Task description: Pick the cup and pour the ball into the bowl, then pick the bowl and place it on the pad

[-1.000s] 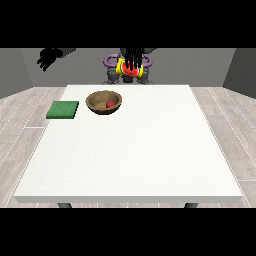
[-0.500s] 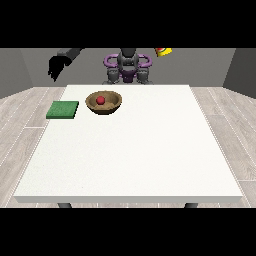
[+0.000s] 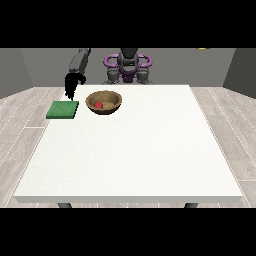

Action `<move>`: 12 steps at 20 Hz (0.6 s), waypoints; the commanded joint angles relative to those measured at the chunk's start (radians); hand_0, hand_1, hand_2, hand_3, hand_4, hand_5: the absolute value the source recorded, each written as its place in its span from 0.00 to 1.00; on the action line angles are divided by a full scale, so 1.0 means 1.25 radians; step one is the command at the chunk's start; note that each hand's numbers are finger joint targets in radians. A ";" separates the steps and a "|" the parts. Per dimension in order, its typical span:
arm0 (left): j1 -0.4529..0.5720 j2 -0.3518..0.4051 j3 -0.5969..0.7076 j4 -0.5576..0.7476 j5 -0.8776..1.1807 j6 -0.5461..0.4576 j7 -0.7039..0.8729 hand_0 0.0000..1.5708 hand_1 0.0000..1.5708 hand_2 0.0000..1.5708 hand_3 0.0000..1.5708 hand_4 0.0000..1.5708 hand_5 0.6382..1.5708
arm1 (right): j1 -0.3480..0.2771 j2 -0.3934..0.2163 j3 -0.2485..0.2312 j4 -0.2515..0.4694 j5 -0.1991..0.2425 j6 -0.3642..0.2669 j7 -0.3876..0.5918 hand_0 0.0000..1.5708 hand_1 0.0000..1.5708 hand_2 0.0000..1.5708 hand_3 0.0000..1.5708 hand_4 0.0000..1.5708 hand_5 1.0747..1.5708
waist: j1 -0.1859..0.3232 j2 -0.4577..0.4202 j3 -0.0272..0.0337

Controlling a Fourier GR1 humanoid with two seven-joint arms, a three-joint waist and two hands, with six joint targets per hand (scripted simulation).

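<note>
A brown wooden bowl [image 3: 104, 102] stands on the white table [image 3: 135, 155] near its far left, with a red ball [image 3: 99, 105] inside it. Left of the bowl lies the flat green pad [image 3: 63, 109]. The hand at the view's left [image 3: 73, 83] hangs above the pad's far edge, its fingers pointing down and relaxed, holding nothing. It is apart from the bowl. A thin yellow sliver [image 3: 202, 48], possibly the cup, shows at the scene's top edge on the right. The hand at the view's right is out of sight.
The robot's torso [image 3: 128, 67] with purple shoulder rings stands behind the table's far edge. Grey wooden floor surrounds the table.
The hand at the view's left came down from high up towards the pad's far edge. The yellow cup moved right and upward, out of view with its hand. The ball lies in the bowl.
</note>
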 commanded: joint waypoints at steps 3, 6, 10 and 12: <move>0.003 0.066 0.060 -0.011 0.087 -0.069 0.003 0.00 0.00 0.00 0.00 0.65 0.99 | -0.058 0.040 0.014 0.097 0.015 -0.011 -0.094 0.00 0.00 0.00 0.00 0.45 0.99 | -0.015 0.074 0.0018; 0.080 0.104 0.073 -0.032 0.117 -0.126 0.003 0.00 0.00 0.00 0.00 0.63 0.98 | -0.072 0.056 0.026 0.132 0.025 -0.037 -0.093 0.00 0.00 0.00 0.00 0.39 0.97 | -0.016 0.035 0.0015; 0.133 0.106 0.083 -0.066 0.135 -0.128 -0.024 0.00 0.00 0.00 0.00 0.64 0.96 | -0.086 0.034 0.019 0.216 0.014 0.024 -0.153 0.00 0.00 0.00 0.00 0.36 0.98 | -0.021 0.055 0.0017; 0.053 0.164 0.101 -0.064 0.155 -0.122 0.028 0.00 0.00 0.00 0.00 0.64 0.96 | -0.137 0.035 0.022 0.266 0.033 -0.001 -0.194 0.00 0.00 0.00 0.00 0.35 0.97 | -0.034 0.101 0.0019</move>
